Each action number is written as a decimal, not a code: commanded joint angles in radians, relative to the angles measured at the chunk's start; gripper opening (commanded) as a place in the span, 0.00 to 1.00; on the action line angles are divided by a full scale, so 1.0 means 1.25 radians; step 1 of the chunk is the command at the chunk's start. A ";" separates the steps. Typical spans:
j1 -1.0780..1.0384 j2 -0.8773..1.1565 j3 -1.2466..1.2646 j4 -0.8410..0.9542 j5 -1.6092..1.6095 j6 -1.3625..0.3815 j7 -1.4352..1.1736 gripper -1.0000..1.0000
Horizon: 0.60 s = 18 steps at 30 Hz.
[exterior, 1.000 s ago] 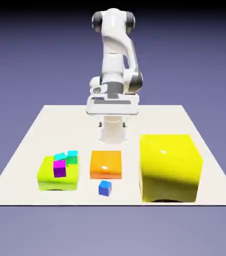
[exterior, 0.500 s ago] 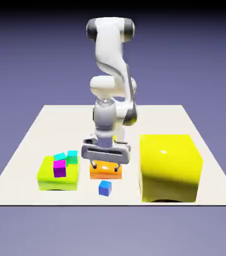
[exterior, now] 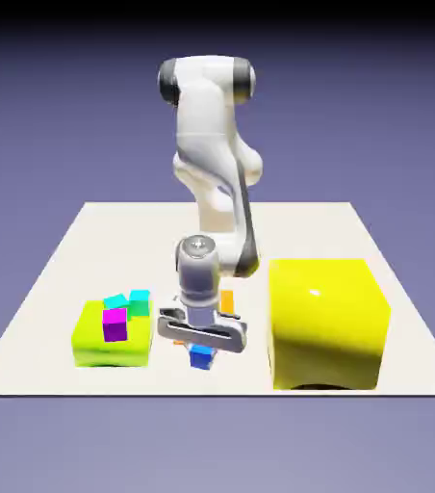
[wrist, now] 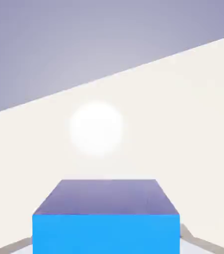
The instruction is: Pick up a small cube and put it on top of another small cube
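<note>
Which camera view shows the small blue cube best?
The hand view: the blue cube appears large there, between the finger tips, though cut by the bottom edge. The exterior view shows it tiny, its top hidden under the gripper.

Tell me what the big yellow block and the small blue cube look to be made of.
Yellow block: perhaps glossy plastic or painted, judging by the small bright highlight on top.
Blue cube: possibly smooth plastic; its faces are plain and flat-coloured, without grain, though the rendering leaves the material open.

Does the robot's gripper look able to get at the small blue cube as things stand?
Yes, it seems so: the gripper is over the blue cube, which sits between its fingertips with nothing wedged between.
</note>
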 commanded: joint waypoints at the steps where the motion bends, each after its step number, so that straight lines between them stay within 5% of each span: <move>1: -0.009 -0.029 -0.014 -0.002 0.002 -0.027 0.000 0.00; 11: -0.122 -0.304 -0.252 -0.005 0.017 -0.296 0.014 0.00; 17: -0.127 -0.187 -0.245 -0.045 0.057 -0.141 -0.016 0.00; 18: -0.127 -0.187 -0.245 -0.045 0.057 -0.141 -0.016 1.00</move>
